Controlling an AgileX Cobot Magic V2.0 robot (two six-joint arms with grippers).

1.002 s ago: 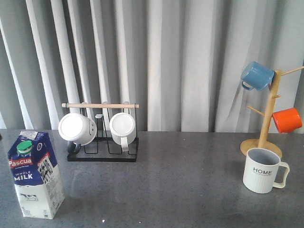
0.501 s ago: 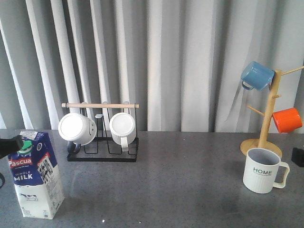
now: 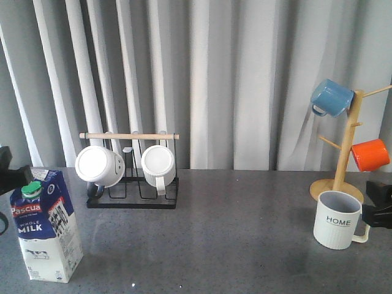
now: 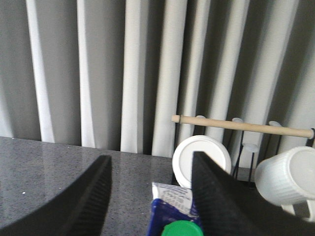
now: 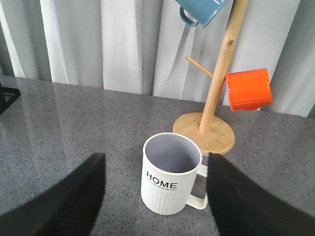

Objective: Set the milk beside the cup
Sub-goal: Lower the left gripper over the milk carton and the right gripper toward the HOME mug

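Observation:
The milk (image 3: 46, 225), a blue-and-white carton with a green cap, stands upright at the front left of the table. Its top and cap (image 4: 181, 229) show between my left gripper's (image 4: 150, 189) open fingers, near the right finger. In the front view the left gripper (image 3: 9, 174) is a dark shape just in front of the carton's top-left corner. The cup (image 3: 339, 219), a cream ribbed "HOME" mug, stands at the right. My right gripper (image 5: 155, 191) is open, its fingers on either side of the cup (image 5: 171, 173) and apart from it. It shows dark at the right edge (image 3: 380, 211).
A black wire rack (image 3: 131, 184) with a wooden bar holds two white mugs (image 3: 99, 166) behind the milk. A wooden mug tree (image 3: 343, 165) with a blue mug (image 3: 331, 97) and an orange mug (image 3: 370, 154) stands right behind the cup.
Both arms have come into the front view: the left one appeared in front of the carton's top and has moved off its cap, and the right one has come further in beside the cup's handle.

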